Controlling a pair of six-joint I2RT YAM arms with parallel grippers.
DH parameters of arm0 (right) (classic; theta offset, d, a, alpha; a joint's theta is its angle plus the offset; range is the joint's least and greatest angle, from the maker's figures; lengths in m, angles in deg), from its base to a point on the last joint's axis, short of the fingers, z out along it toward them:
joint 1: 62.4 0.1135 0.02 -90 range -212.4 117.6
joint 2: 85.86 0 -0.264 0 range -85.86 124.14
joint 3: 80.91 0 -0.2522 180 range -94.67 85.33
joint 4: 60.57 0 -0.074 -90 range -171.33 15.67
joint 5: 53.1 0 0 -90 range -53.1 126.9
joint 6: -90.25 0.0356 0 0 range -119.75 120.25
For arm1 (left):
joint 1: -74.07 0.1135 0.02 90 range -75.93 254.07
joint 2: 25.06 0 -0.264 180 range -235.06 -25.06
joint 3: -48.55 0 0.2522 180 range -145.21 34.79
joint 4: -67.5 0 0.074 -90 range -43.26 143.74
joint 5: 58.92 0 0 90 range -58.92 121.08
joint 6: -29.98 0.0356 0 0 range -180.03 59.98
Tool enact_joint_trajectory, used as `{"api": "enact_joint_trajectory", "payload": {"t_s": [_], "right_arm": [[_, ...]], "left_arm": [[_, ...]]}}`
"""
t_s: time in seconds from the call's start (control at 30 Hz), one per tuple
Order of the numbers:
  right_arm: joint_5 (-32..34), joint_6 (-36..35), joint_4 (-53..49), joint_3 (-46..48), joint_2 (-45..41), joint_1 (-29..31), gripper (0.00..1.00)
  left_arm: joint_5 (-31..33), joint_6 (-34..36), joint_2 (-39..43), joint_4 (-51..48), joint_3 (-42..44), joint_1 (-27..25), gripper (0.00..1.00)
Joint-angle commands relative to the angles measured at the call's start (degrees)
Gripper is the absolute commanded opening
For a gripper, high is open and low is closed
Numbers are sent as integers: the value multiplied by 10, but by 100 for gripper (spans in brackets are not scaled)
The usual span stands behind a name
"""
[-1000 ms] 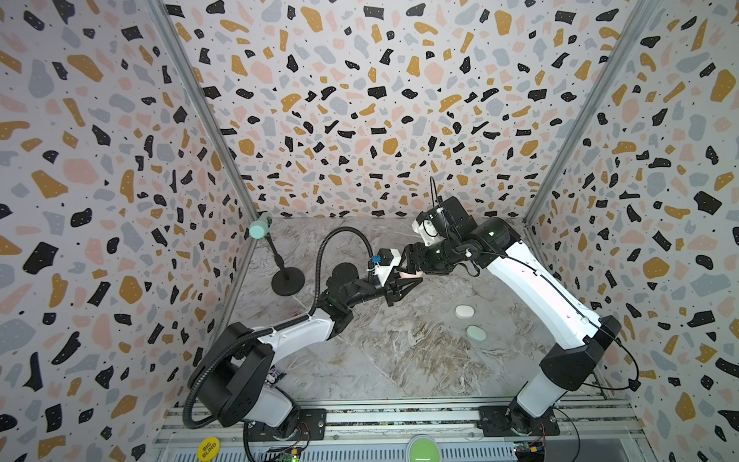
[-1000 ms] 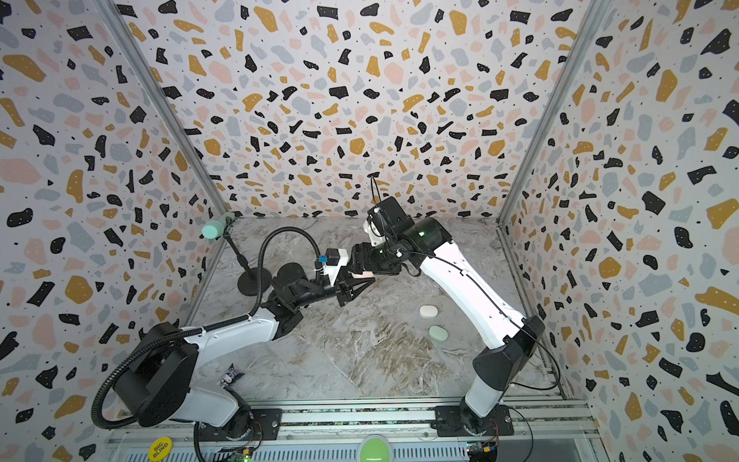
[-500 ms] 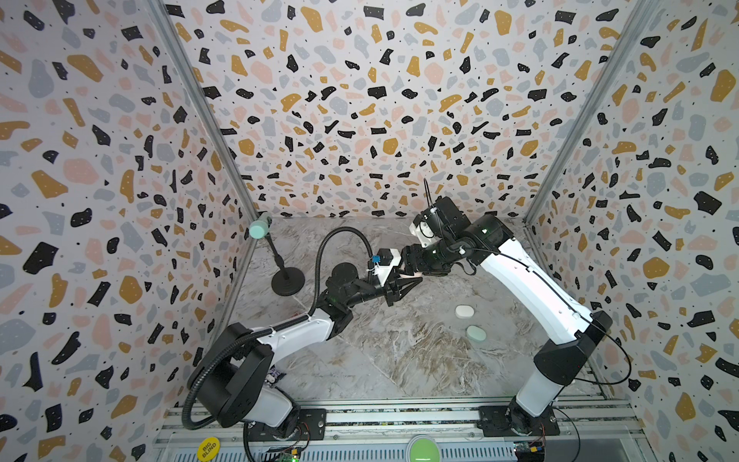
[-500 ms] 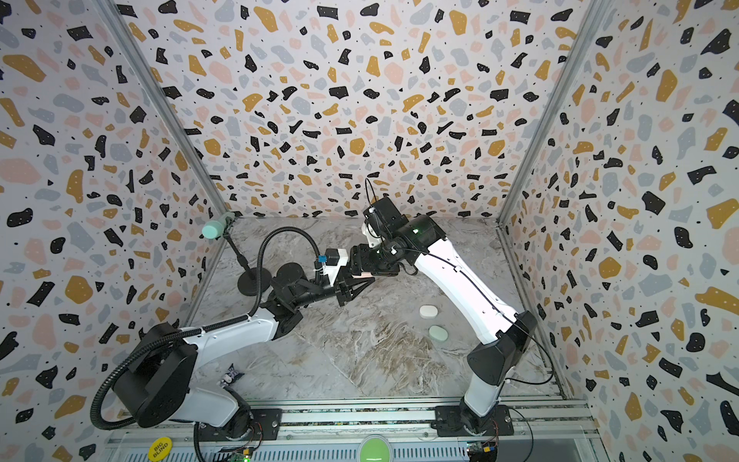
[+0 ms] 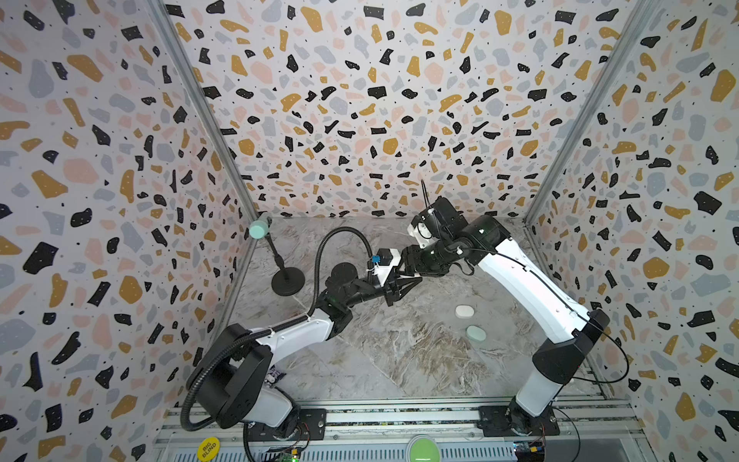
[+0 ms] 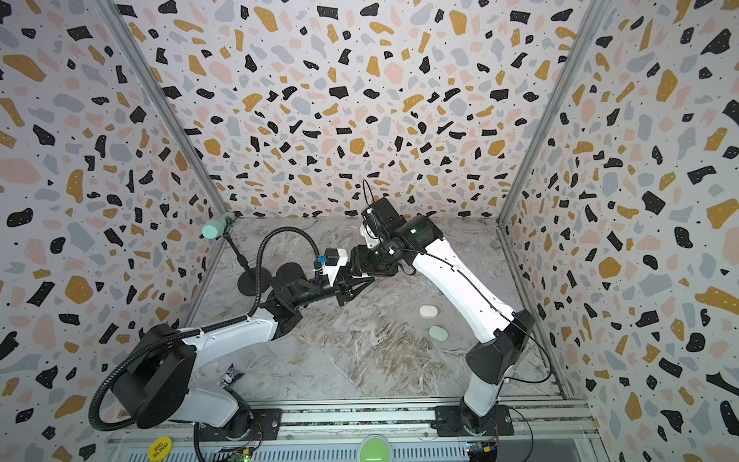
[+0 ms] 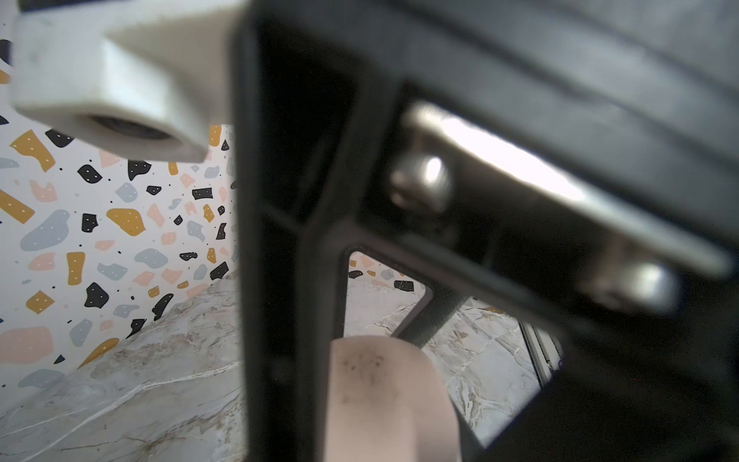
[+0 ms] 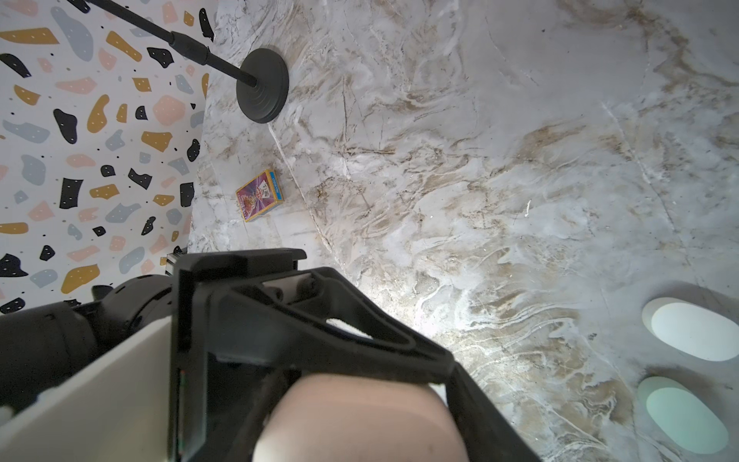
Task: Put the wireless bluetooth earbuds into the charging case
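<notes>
A pale pink charging case [image 7: 384,400] hangs above the middle back of the table, and my left gripper [image 7: 384,440] is shut on it. My right gripper [image 8: 360,440] meets it from the other side, its jaws standing about the same case [image 8: 360,416]; whether they press on it does not show. In both top views the left gripper [image 5: 412,282] [image 6: 368,282] and right gripper [image 5: 402,266] [image 6: 356,265] overlap and hide the case. A white case [image 5: 464,311] and a mint case [image 5: 476,333] lie shut on the table to the right. The earbuds are out of view.
A black microphone stand [image 5: 288,281] with a mint head [image 5: 259,229] stands at the back left. A small card box [image 8: 260,195] lies near the left arm's base. Terrazzo walls close three sides; a rail with a green button [image 5: 422,450] runs along the front.
The right gripper's jaws have narrowed around the pink case and its wrist has shifted slightly left. The pink case, visible between the grippers a second ago, is now covered in the top views.
</notes>
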Motion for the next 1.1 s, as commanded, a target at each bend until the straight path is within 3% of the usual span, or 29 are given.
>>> {"api": "enact_joint_trajectory", "payload": {"t_s": [0.0, 0.17, 0.33, 0.6, 0.77, 0.87, 1.07], "right_arm": [[23, -6, -6, -18, -16, -3, 53], [57, -14, -6, 15, -34, -9, 53], [67, -9, 66, 152, -94, -21, 53], [87, 22, 266, 464, -198, -24, 50], [143, 37, 364, 601, -203, 10, 49], [184, 43, 378, 631, -183, 37, 49], [192, 71, 423, 696, -170, 54, 50]], "left_arm": [[1, 13, 14, 1, -10, -1, 34], [24, 20, 50, -73, 31, -1, 71], [105, 23, 130, -121, 105, -1, 100], [289, 31, 196, -243, 124, 1, 100], [318, 28, 196, -241, 125, 3, 100], [325, 24, 195, -234, 126, 4, 100], [342, 17, 196, -232, 129, 4, 100]]}}
